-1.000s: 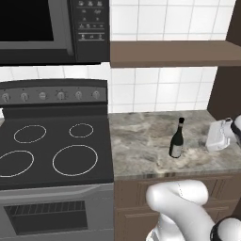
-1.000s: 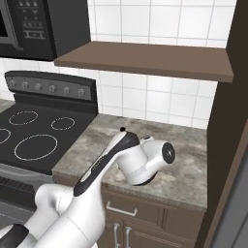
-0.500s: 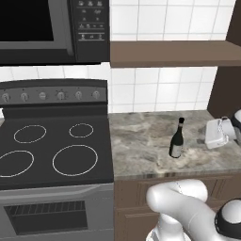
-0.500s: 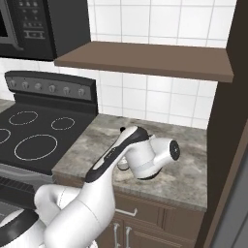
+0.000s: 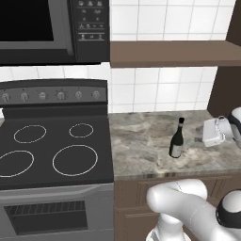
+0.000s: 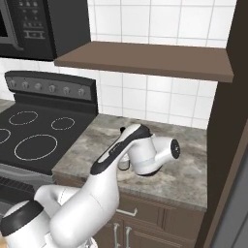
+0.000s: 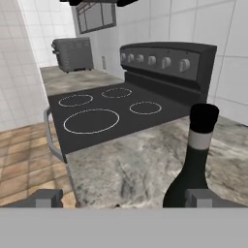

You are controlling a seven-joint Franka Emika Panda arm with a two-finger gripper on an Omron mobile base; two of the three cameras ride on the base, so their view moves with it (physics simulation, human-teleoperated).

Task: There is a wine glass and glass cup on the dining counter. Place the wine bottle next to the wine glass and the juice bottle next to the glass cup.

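Observation:
The wine bottle [image 5: 177, 139], tall, dark green-black with a pale label, stands upright on the marbled kitchen counter [image 5: 141, 146] right of the stove. My gripper [image 5: 207, 135] hovers just to its right at about bottle height, jaws open and holding nothing. In the hand view the wine bottle [image 7: 195, 162] rises close in front, over by the right fingertip [image 7: 203, 197], while the gripper [image 7: 125, 198] is centred on bare counter beside it. The arm covers the bottle in the right base view. The wine glass, glass cup, juice bottle and dining counter are out of view.
A black cooktop [image 5: 52, 150] lies left of the counter, with a microwave [image 5: 47, 28] above it. A brown wooden shelf [image 5: 174, 52] hangs over the counter. A dark tall cabinet side [image 6: 232, 121] closes the right end. A toaster [image 7: 72, 53] stands beyond the stove.
The wrist has swung outward to the right, and the hand has edged slightly left toward the wine bottle. The bottle has not moved and the jaws have stayed open.

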